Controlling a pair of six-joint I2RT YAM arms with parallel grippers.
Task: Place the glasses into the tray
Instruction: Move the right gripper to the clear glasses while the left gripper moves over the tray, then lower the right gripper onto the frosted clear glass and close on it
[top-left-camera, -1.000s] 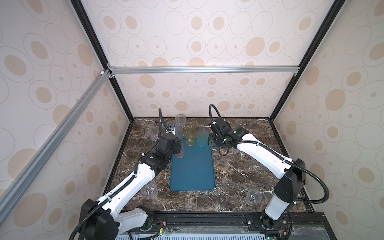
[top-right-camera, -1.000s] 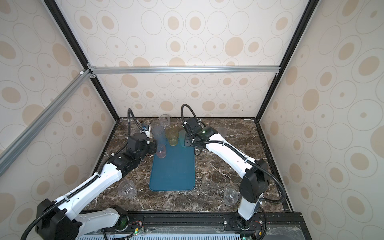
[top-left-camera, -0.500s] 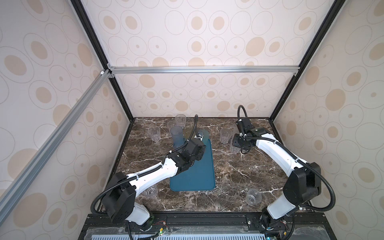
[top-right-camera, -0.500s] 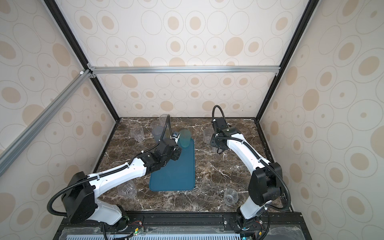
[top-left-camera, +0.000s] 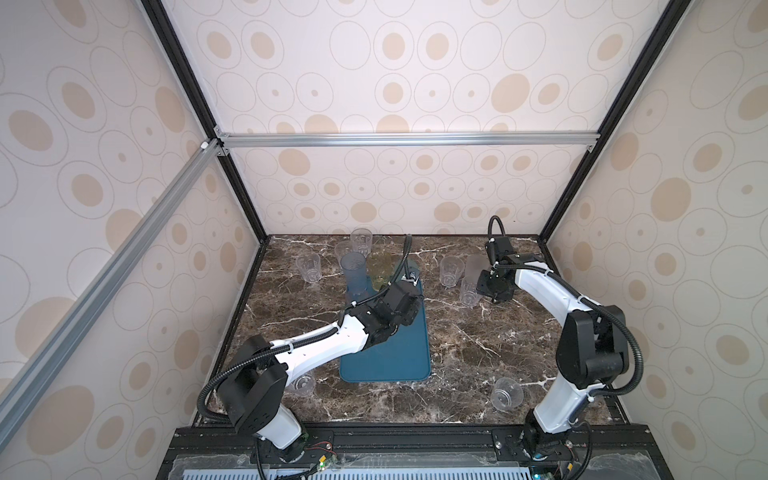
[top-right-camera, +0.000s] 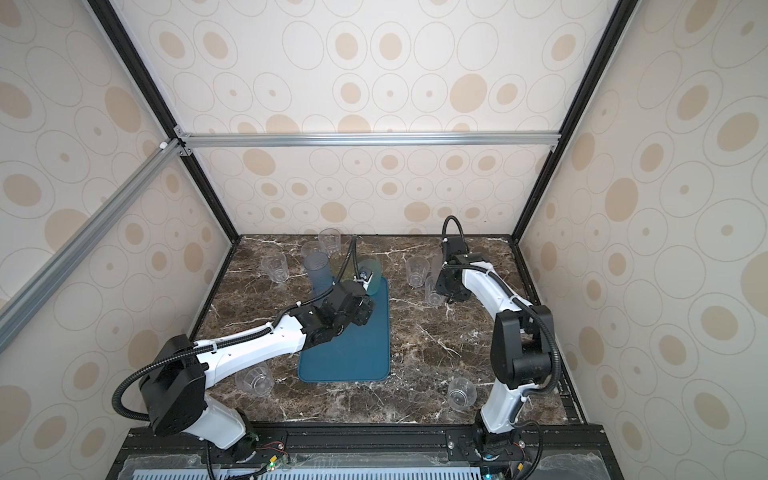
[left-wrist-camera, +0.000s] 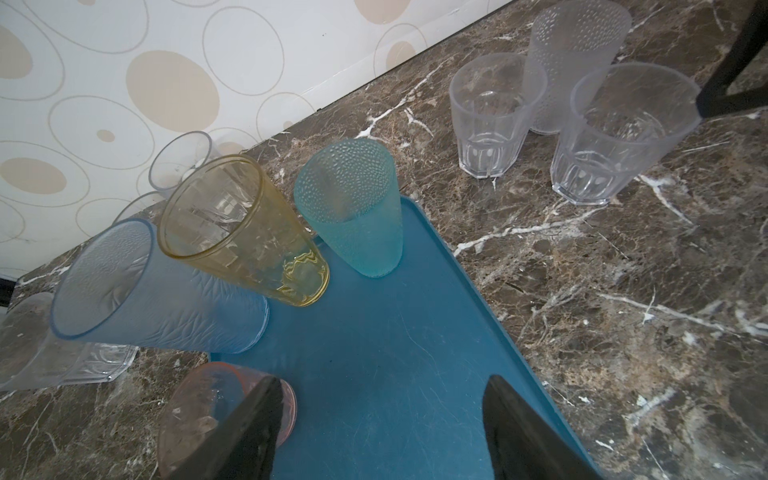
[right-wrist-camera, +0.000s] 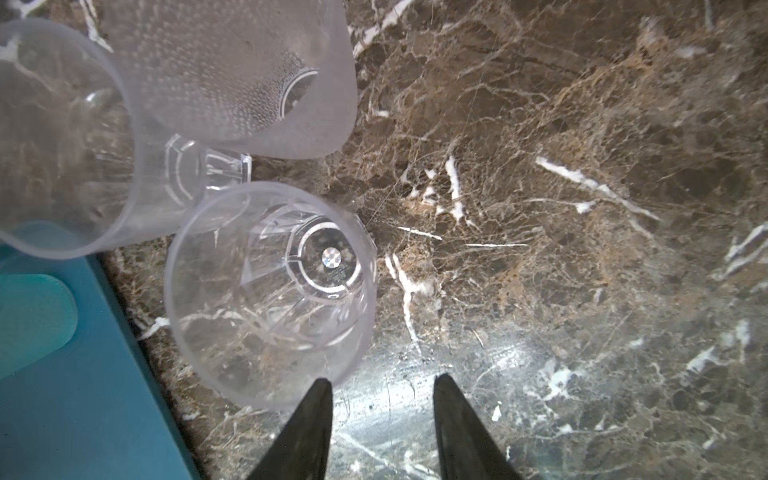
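Left gripper (left-wrist-camera: 382, 436) and right gripper (right-wrist-camera: 382, 428), both empty, work by the flat teal-blue tray (left-wrist-camera: 395, 353).

The left gripper hovers over the tray's smooth plastic, dark fingers wide apart. At the tray's far end stand a frosted blue glass (left-wrist-camera: 158, 291), a see-through yellow glass (left-wrist-camera: 241, 232) and a dimpled teal glass (left-wrist-camera: 353, 208). A pink glass (left-wrist-camera: 199, 407) is just beside one finger. The right gripper's fingers are apart over the veined brown marble tabletop (right-wrist-camera: 582, 208), just beside a clear faceted glass (right-wrist-camera: 270, 291) standing off the tray.
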